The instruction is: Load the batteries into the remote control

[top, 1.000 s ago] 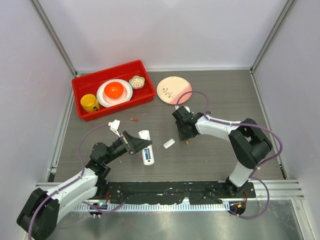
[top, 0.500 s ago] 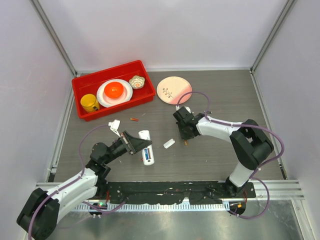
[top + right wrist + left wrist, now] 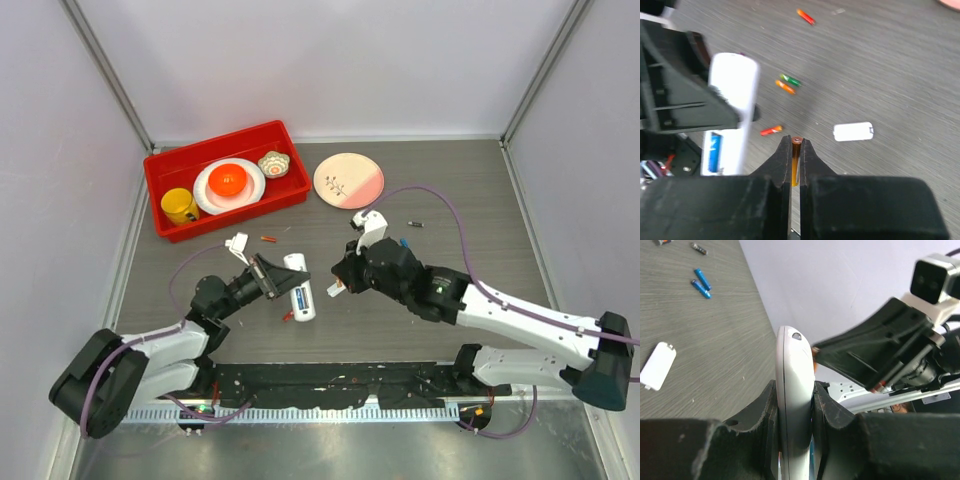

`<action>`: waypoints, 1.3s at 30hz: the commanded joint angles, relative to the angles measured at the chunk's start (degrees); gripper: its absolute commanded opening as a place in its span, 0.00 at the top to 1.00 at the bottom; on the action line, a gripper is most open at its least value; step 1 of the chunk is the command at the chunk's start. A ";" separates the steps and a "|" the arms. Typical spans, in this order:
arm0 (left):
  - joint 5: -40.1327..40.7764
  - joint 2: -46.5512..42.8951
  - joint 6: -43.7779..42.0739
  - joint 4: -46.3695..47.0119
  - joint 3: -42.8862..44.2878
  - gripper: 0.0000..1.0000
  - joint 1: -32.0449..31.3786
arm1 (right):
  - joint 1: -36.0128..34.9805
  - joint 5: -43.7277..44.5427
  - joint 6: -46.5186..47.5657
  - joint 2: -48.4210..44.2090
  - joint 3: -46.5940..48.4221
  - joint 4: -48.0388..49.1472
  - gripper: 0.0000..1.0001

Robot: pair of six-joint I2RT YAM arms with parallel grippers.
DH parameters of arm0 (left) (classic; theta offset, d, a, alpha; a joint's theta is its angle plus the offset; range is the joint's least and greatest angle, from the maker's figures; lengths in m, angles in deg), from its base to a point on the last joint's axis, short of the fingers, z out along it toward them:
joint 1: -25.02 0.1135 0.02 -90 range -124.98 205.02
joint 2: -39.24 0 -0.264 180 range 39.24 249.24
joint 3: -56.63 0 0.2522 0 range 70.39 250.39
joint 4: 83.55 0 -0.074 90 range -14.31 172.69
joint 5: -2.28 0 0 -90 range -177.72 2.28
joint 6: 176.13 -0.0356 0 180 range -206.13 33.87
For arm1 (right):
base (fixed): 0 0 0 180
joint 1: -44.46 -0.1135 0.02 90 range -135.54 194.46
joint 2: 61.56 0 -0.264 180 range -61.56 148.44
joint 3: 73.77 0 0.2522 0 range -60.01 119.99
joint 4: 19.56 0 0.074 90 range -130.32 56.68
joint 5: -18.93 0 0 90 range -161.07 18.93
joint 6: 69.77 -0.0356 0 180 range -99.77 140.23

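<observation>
White remote control [image 3: 298,288], a blue battery [image 3: 714,150] in its bay, is held aslant; other batteries [image 3: 771,131] scattered nearby.

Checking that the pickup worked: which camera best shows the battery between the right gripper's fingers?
The right wrist view: the orange battery sits pinched between the fingers of the right gripper, with its end cap visible. In the top external view the gripper covers it. The left wrist view gives at most an orange sliver beside the remote control.

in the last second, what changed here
The right fingers shut on an orange battery, and the right arm swung left and nearer with it, toward the remote. The left fingers kept their clamp on the remote, which shifted slightly. The red bin and plate stayed put.
</observation>
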State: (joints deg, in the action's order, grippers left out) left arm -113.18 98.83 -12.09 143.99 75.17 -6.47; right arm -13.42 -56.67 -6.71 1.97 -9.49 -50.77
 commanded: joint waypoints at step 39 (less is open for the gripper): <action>23.52 -0.88 0.23 7.34 4.10 1.00 -9.65 | -16.91 21.03 12.26 0.72 -7.11 31.08 0.99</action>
State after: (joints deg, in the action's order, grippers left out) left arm -90.34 99.14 -11.87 148.53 77.77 -15.86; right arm -30.14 -39.01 4.06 1.97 -16.77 -22.56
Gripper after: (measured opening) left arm 0.276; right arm 0.061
